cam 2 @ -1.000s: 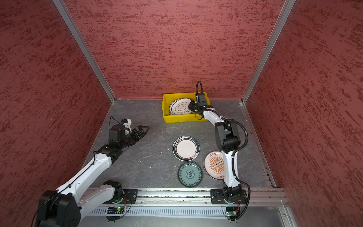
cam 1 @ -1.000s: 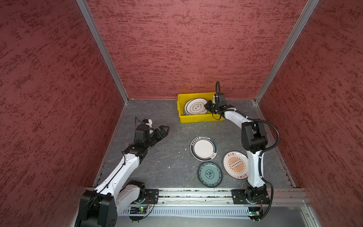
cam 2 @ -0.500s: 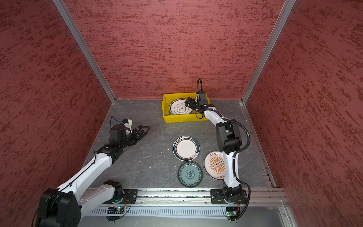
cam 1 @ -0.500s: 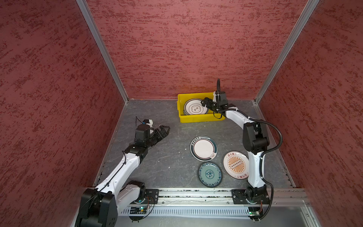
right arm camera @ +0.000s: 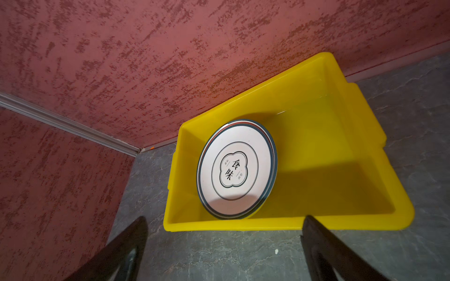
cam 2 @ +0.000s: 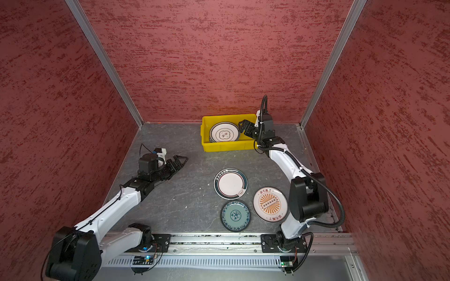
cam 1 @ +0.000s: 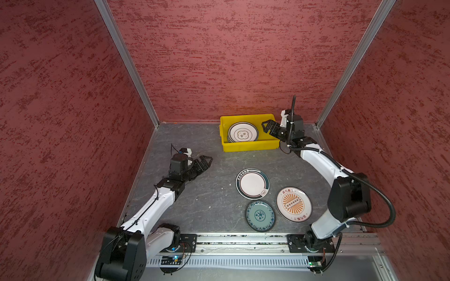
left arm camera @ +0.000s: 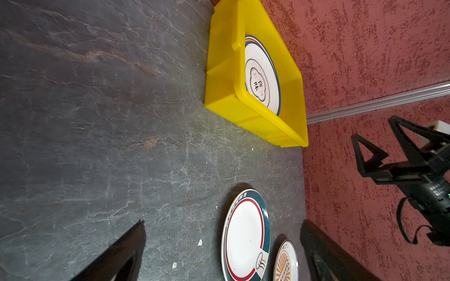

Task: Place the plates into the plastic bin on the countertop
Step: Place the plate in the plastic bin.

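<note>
The yellow plastic bin (cam 1: 250, 147) (cam 2: 226, 146) (left arm camera: 224, 80) (right arm camera: 267, 226) stands at the back of the countertop (cam 1: 207, 194). In it lies a white plate with a dark rim (cam 1: 243, 132) (cam 2: 224, 132) (right arm camera: 237, 167), and rims of other plates show under it. My right gripper (cam 1: 267, 125) (cam 2: 244, 125) (right arm camera: 225, 219) hangs open and empty over the bin's right end. Three plates lie on the countertop: teal-rimmed white (cam 1: 252, 183) (left arm camera: 244, 238), orange sunburst (cam 1: 294, 204), small teal-blue (cam 1: 260, 215). My left gripper (cam 1: 207, 161) (left arm camera: 222, 223) is open and empty, left of them.
Red textured walls (cam 1: 219, 60) close in the back and both sides, and the bin sits close to the back wall. A metal rail (cam 1: 243, 240) with both arm bases runs along the front edge. The right arm's elbow (cam 1: 348, 199) stands beside the orange plate.
My right gripper has opened and let go of the white plate, which now lies in the bin. It has then drawn back slightly to the right. The left arm has not moved.
</note>
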`<act>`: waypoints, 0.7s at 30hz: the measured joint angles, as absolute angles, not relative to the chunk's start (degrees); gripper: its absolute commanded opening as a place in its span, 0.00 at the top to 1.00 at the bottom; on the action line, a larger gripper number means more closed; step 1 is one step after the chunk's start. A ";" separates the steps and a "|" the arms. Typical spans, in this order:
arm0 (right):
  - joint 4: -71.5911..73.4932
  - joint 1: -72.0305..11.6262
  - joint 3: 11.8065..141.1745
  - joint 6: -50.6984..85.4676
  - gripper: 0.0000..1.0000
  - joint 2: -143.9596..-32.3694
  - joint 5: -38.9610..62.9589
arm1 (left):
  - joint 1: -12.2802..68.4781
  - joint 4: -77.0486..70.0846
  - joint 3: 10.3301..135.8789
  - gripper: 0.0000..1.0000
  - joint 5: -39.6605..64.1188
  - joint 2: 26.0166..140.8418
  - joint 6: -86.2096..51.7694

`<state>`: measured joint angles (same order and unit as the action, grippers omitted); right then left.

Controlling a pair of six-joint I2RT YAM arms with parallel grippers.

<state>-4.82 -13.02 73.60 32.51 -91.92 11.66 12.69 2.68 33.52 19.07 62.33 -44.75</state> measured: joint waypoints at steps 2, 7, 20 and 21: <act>-4.34 -13.02 70.11 32.51 0.01 -88.29 11.64 | 13.96 2.55 33.52 0.01 18.85 63.02 -45.04; -4.25 -13.02 60.47 32.53 0.01 -79.15 11.55 | 18.44 1.89 33.58 0.01 17.67 65.17 -45.78; -3.77 -13.02 35.29 36.97 0.01 -64.55 14.04 | 27.22 -4.19 35.29 0.00 16.47 77.87 -47.75; -3.75 -13.02 34.28 37.39 0.01 -64.36 14.48 | 27.59 -4.82 35.68 0.02 16.58 79.07 -47.79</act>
